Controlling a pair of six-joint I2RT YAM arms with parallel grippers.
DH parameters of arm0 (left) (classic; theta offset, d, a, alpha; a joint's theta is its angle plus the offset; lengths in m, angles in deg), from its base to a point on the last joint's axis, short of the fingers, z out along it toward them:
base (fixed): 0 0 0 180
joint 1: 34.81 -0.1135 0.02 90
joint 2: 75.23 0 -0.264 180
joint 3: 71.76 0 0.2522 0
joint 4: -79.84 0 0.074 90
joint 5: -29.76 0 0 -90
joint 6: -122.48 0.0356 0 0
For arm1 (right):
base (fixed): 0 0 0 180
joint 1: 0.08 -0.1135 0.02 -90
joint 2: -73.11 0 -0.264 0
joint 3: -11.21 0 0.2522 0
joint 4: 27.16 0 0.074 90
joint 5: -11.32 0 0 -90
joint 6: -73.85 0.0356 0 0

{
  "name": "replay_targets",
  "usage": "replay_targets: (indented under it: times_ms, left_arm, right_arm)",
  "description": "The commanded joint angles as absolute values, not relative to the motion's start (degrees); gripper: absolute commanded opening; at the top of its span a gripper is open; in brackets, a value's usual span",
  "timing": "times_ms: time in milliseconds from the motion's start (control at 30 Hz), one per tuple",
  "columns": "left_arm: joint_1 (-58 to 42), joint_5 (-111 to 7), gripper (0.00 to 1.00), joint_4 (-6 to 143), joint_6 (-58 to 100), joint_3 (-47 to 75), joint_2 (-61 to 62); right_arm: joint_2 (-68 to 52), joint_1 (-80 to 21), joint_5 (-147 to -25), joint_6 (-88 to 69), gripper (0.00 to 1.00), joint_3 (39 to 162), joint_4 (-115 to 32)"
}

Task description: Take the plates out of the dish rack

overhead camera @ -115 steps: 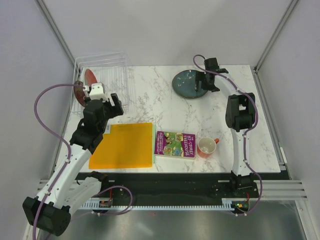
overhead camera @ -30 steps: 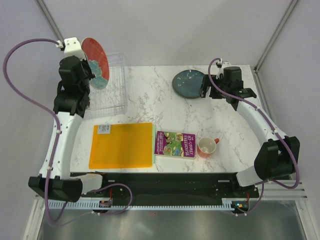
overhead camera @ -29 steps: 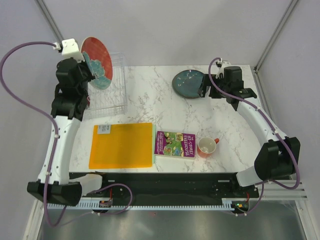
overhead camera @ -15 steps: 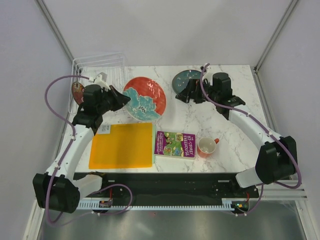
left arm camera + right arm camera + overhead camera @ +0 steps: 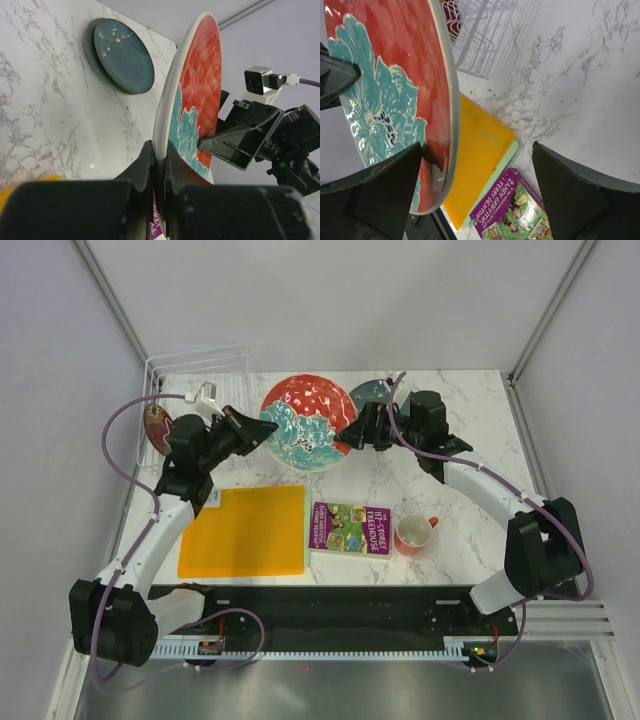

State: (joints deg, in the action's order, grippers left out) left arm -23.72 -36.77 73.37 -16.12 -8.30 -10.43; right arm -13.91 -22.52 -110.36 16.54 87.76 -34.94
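A red plate with a teal flower [image 5: 305, 425] hangs tilted above the table's middle, and my left gripper [image 5: 252, 430] is shut on its left rim. In the left wrist view both jaws pinch the white rim of that plate [image 5: 192, 100]. My right gripper [image 5: 352, 435] stands open at the plate's right edge; in the right wrist view the plate [image 5: 395, 95] has its rim between the wide-apart fingers [image 5: 385, 185]. A dark speckled teal plate [image 5: 372, 393] lies flat behind. The dish rack [image 5: 205, 375] at the far left holds another red plate [image 5: 155, 427].
An orange mat [image 5: 245, 530] lies at the near left, with a purple book [image 5: 350, 528] and an orange-red mug [image 5: 412, 533] to its right. Frame posts and grey walls close in the back and sides.
My left arm carried the red plate from high over the rack down and right to the table's middle. The right arm swung left from the dark plate to the red plate's edge.
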Motion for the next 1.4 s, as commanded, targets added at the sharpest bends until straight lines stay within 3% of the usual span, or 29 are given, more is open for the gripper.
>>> replay_targets:
  times_ms: [0,67,133,167,233,267,433,533,567,633,900,1000,1067,1233,1367]
  left_arm:
    - [-21.9,-32.6,0.02,89.8,-25.3,-9.5,-11.7]
    - [-20.3,-33.4,0.02,90.7,-25.5,-11.5,-11.6]
    - [-19.7,-33.9,0.02,91.7,-26.0,-12.7,-11.7]
    - [-19.7,-34.0,0.02,91.9,-26.2,-13.7,-11.8]
    - [-19.7,-34.2,0.02,92.3,-26.4,-14.3,-11.9]
    - [-19.6,-34.3,0.02,92.3,-26.3,-14.5,-12.0]
    - [-19.7,-37.6,0.02,88.2,-22.9,-14.4,-13.7]
    - [-19.7,-40.6,0.54,80.5,-16.5,-11.1,-14.7]
    - [-19.7,-42.2,0.78,74.1,-14.4,-10.0,-14.9]
    - [-19.7,-48.1,0.85,68.9,-8.0,-7.8,-16.2]
    - [-19.7,-65.0,0.92,56.9,8.2,-8.8,-23.4]
    - [-19.6,-65.1,0.94,56.8,10.7,-10.5,-25.9]
    - [-19.7,-62.4,1.00,56.2,13.3,-11.1,-26.3]
    - [-19.7,-56.2,1.00,48.7,18.1,-7.4,-21.8]
    - [-19.6,-59.4,1.00,48.6,19.4,-8.8,-24.0]
  right_arm:
    - [-15.7,-23.2,-113.3,18.6,0.98,87.8,-28.7]
    - [-16.4,-23.4,-113.7,18.7,0.97,88.0,-27.7]
    - [-16.7,-23.4,-114.2,18.8,0.84,88.2,-27.0]
    - [-16.8,-23.4,-114.5,18.7,0.59,88.3,-27.0]
    - [-16.7,-23.5,-114.4,18.3,0.26,88.3,-27.2]
    - [-16.6,-23.5,-114.2,18.0,0.00,88.4,-27.6]
    - [-14.8,-23.4,-109.0,13.4,0.00,89.0,-32.9]
    - [-13.0,-22.9,-102.2,10.1,0.00,90.4,-37.2]
    - [-12.8,-22.6,-101.5,9.7,0.00,91.0,-38.0]
    - [-13.0,-20.5,-100.5,9.4,0.00,92.8,-39.3]
    - [-20.0,-9.2,-104.2,10.3,0.00,102.6,-40.8]
    - [-25.3,-6.2,-105.0,10.8,0.00,107.0,-40.8]
    - [-28.4,-5.2,-105.9,11.1,0.00,109.8,-42.4]
    - [-37.9,-4.3,-105.3,10.9,0.00,118.2,-42.6]
    - [-46.6,-3.6,-105.9,11.6,0.00,125.5,-42.7]
